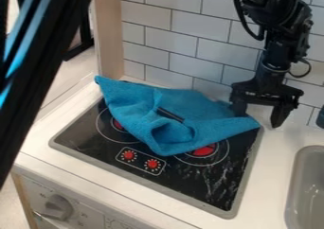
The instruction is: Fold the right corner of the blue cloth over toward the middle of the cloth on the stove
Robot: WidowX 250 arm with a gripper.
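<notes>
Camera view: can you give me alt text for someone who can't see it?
A rumpled blue cloth lies over the back of a black cooktop, with a small dark bar on it. The open black claw hangs at the cloth's right end in the picture; a grey sink is at lower right.

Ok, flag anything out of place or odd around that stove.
A blue cloth lies rumpled over the stovetop, partly covering the red burners, an odd spot for fabric. A small dark object, unclear what, sits among its folds.

Room opens above the cloth [215,114]; wall [171,46] blocks behind.
</notes>
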